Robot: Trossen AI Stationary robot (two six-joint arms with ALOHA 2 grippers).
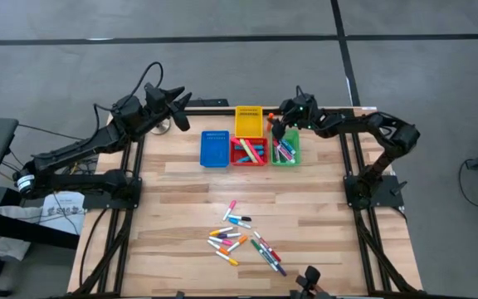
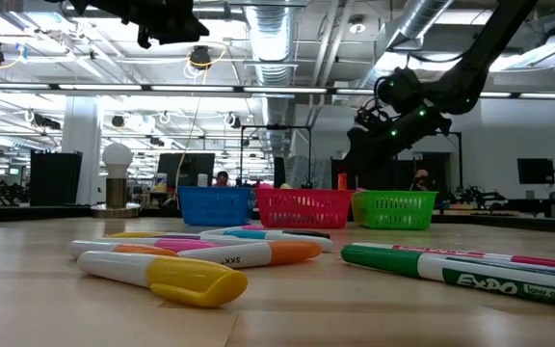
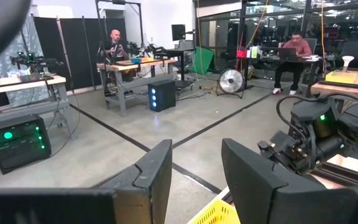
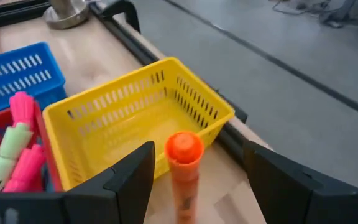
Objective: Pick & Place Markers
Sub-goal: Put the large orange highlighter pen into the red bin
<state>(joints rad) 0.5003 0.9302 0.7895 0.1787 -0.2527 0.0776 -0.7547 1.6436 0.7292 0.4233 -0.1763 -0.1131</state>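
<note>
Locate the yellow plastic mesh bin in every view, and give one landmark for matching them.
High view: yellow plastic mesh bin at the table's far edge, behind the red bin.
Low view: not visible; only blue, red and green bins show.
Left wrist view: one yellow corner shows between the left gripper's fingers.
Right wrist view: centre, beyond an orange marker.
Shared landmark: the red bin adjoining it.

Wooden table (image 1: 173,208); four bins (image 1: 248,141) at its far edge; loose markers (image 1: 243,241) near the front
</note>
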